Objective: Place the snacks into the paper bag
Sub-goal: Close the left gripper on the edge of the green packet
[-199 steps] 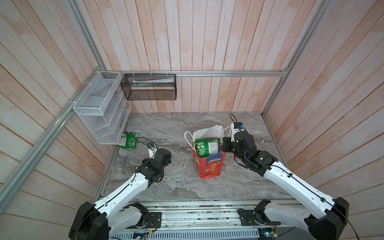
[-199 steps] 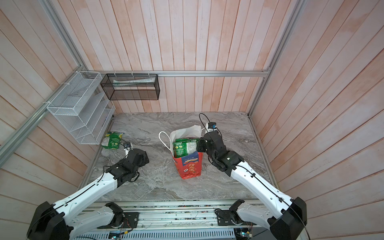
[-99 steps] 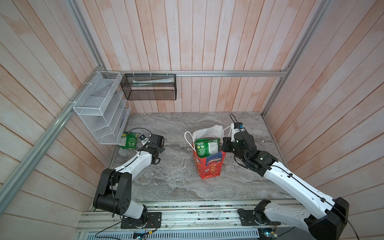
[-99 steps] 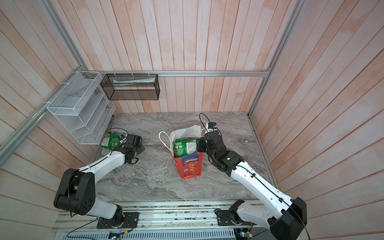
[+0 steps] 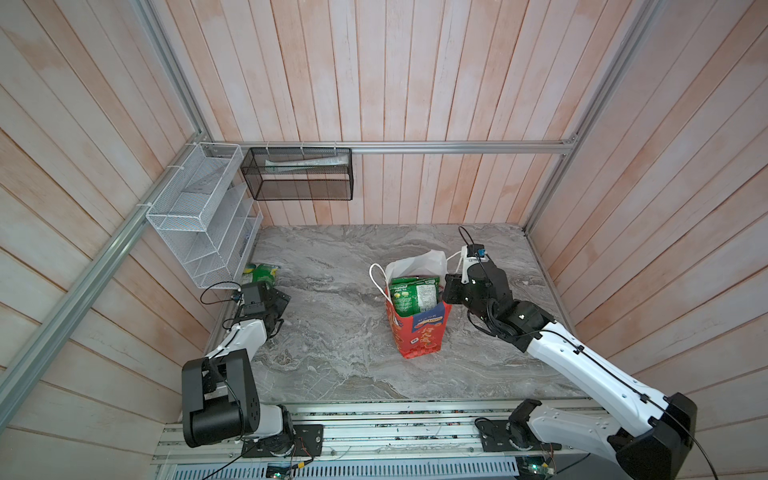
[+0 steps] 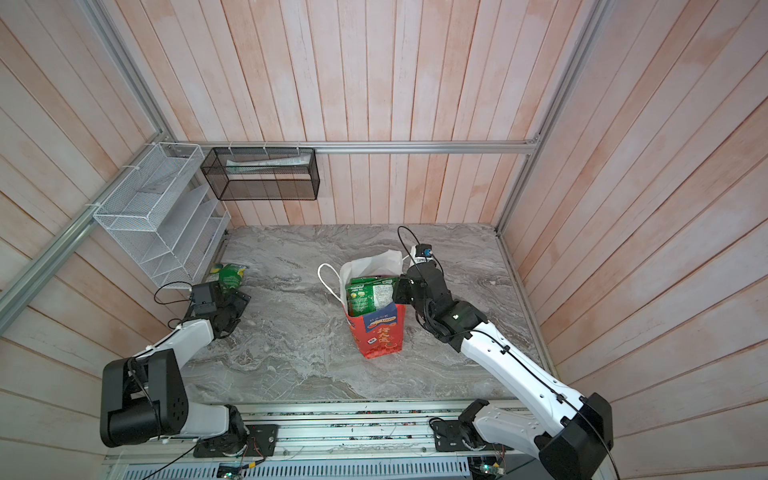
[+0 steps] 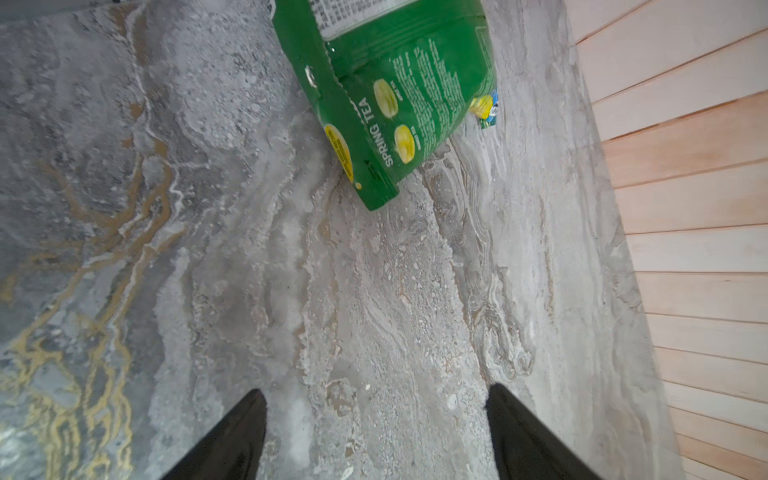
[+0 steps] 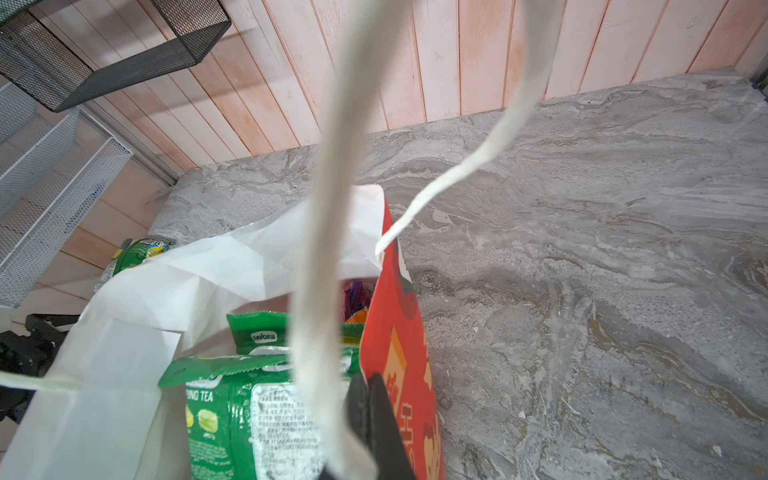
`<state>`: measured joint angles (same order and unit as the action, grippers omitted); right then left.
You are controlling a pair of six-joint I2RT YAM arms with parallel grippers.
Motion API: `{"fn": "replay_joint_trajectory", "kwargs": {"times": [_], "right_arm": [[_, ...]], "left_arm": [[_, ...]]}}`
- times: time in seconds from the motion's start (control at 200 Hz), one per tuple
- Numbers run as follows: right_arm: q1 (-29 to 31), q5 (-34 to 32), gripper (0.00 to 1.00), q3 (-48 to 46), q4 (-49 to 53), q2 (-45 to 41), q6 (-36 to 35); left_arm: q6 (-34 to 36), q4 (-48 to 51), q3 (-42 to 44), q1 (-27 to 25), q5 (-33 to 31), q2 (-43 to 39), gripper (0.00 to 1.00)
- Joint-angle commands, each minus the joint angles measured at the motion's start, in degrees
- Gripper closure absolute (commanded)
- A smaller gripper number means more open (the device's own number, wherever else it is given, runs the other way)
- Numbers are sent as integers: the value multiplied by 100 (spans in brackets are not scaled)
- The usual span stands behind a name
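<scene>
Grey marble tabletop (image 5: 332, 365) lies inside a booth of pale plank walls (image 5: 415, 83), with the paper bag (image 5: 419, 336) standing upright near its middle. Far to the left of the bag and behind it, a white wire rack (image 5: 199, 224) hangs on the side wall. A black mesh basket (image 5: 299, 178) hangs on the back wall, also left of the bag.

Well left of the bag, below the rack, one green packet (image 5: 262, 272) lies flat on the marble. It reads SPRING TEA in the left wrist view. The left gripper (image 7: 376, 390) is just as far left of the bag and points at that packet. Its fingers stand wide apart with only bare marble between them, and the packet lies ahead of the tips, not touching them.

The bag's mouth is open and its white lining shows. Two green packets (image 5: 413, 295) stand inside with their tops above the rim, and a sliver of a purple packet (image 8: 353, 295) shows behind them.

The right gripper (image 8: 370, 399) is at the bag's right rim, pinched tight on the red side wall. A white cord handle (image 8: 316, 249) loops up past its wrist camera.
</scene>
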<state>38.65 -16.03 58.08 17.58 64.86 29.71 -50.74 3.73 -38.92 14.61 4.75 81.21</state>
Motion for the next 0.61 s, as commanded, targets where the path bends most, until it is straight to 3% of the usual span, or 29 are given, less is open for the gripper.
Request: {"fn": "replay_joint_trajectory", "kwargs": {"times": [0.0,0.28,0.6], "right_arm": [[19,-62,100,105,37,40,-97],[20,-44,100,95,28,-40,-97],[22,-10,100,100,6,78,-88]], "left_arm": [[-120,-495,86,315,722,40,19],[-543,-1691,238,1175,1735,907,33],[-789,-2466,-37,1315,1954,2053,34]]}}
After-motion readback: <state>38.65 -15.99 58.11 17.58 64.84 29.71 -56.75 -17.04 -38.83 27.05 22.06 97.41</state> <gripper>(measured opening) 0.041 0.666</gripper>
